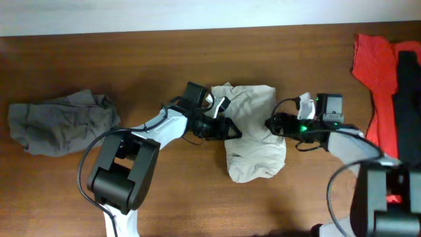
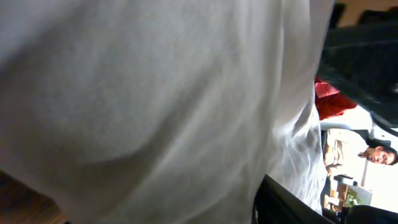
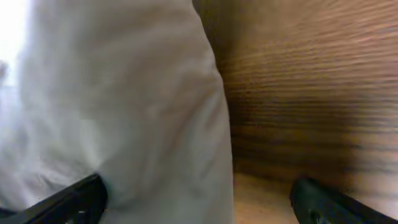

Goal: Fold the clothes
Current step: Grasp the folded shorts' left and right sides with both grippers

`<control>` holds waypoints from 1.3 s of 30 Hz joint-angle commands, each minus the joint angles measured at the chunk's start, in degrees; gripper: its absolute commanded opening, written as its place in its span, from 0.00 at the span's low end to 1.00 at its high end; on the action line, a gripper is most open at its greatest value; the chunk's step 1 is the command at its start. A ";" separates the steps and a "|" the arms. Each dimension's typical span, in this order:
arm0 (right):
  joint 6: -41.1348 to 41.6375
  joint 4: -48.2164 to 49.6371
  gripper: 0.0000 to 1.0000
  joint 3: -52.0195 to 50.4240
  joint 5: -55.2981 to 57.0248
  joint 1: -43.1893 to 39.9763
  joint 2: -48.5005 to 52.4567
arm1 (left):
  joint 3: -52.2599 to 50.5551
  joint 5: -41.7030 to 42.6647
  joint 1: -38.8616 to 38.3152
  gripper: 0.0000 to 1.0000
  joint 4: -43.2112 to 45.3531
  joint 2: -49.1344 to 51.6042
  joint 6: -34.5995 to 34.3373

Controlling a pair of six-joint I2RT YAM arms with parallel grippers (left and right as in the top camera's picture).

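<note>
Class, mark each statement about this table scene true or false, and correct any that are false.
1. The light beige cotton shorts lie between the left end effector and the right end effector. True.
2. The crumpled gray fabric garment lies on top of the red one. False: it lies alone at the left; the red fabric garment is at the far right.
3. The right end effector's fingers stand wide apart. True.
4. The left end effector rests on the gray garment. False: it is at the beige shorts' left edge.
5. A black fabric garment lies on the red one. True.
</note>
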 commanded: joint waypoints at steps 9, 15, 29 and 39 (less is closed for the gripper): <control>-7.32 6.25 0.94 -0.07 -18.93 -0.26 9.07 | -0.17 -0.42 -0.33 0.57 -0.07 0.48 0.48; -10.75 1.73 0.84 -0.09 -21.59 -0.26 9.07 | -0.17 -0.42 -0.35 0.57 -0.04 0.48 0.48; -10.05 0.74 0.04 0.76 -24.02 -0.26 8.55 | 0.31 -0.79 -0.13 0.14 1.25 0.28 2.71; -8.26 -7.21 0.04 5.01 -25.31 5.14 0.24 | 1.14 -5.38 -0.11 0.01 -2.69 -9.16 6.91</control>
